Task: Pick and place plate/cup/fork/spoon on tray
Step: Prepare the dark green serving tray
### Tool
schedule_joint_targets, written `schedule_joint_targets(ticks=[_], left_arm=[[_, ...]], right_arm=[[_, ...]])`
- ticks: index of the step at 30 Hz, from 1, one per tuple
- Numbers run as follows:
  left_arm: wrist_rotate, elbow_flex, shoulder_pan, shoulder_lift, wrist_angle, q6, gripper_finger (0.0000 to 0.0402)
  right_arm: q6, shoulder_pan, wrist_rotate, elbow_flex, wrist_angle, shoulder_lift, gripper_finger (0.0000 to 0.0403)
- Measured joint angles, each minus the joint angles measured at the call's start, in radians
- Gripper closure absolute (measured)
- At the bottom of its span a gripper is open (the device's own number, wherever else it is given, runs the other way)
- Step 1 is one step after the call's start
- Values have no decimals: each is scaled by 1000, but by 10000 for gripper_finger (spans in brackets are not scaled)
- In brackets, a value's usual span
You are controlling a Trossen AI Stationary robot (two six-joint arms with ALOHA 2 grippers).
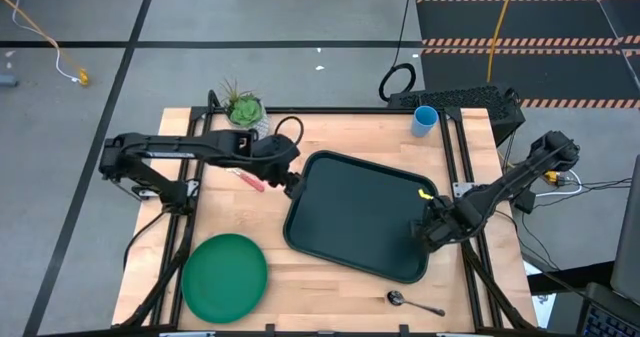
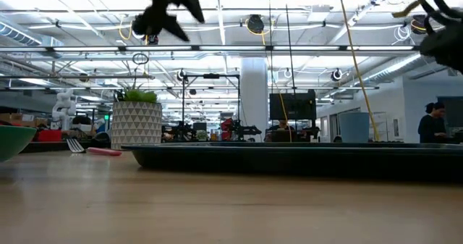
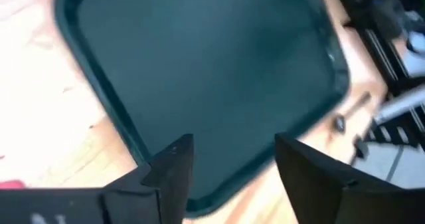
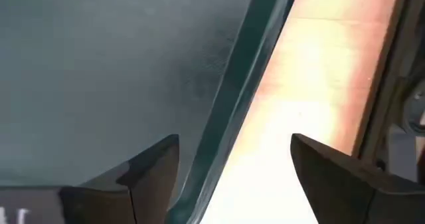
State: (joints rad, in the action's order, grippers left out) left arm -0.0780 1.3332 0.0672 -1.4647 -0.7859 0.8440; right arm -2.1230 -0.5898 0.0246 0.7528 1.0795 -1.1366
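The table (image 1: pixel 330 137) carries everything, and the largest thing on it is the tray (image 1: pixel 360 212), lying a little right of centre and turned slightly askew, with nothing on it. The left arm reaches in from the left edge, stretched nearly level across the wood, and its left gripper (image 1: pixel 293 187) hangs at the tray's left rim. The left wrist view shows its fingers (image 3: pixel 174 167) spread wide apart and holding nothing, the rim's corner passing beneath the gap between them. The right arm comes in from the far right, bent down toward the tray's right side, and the right gripper (image 1: pixel 428 229) sits over the right rim near its near corner. In the right wrist view its fingers (image 4: pixel 149 167) also stand well apart and empty, straddling the raised rim.

The plate (image 1: pixel 224 274) lies at the near left corner of the table, well apart from the tray. A potted plant (image 1: pixel 243 108) stands at the far edge, left of centre. The cup (image 1: pixel 425 120) stands at the far edge, right of centre. The fork (image 1: pixel 248 180) lies just left of the left gripper. The spoon (image 1: pixel 413 302) lies near the front edge, just beyond the tray's near right corner.
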Motion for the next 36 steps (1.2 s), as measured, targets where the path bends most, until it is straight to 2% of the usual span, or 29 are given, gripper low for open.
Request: schedule_joint_targets(ticks=[5,12,18,21,25,31,36], left_arm=[[-8,-146,56,-1,115,82,170],[-56,-308,61,-1,389,197,169],[-45,-408,69,-1,436,268,169],[-55,-423,69,-1,431,272,169],[-64,-413,62,-1,445,266,169],[-78,-412,61,-1,477,266,169],[-89,-412,60,-1,477,265,169]], right_arm=[[32,-1,-2,-101,-121,0,133],[54,-1,-2,-193,-194,0,149],[75,-1,-30,-230,-260,0,157],[104,-1,-54,-236,-284,1,163],[233,20,-56,-236,-302,0,181],[447,67,-45,-237,-310,0,222],[537,101,-54,-237,-320,0,255]])
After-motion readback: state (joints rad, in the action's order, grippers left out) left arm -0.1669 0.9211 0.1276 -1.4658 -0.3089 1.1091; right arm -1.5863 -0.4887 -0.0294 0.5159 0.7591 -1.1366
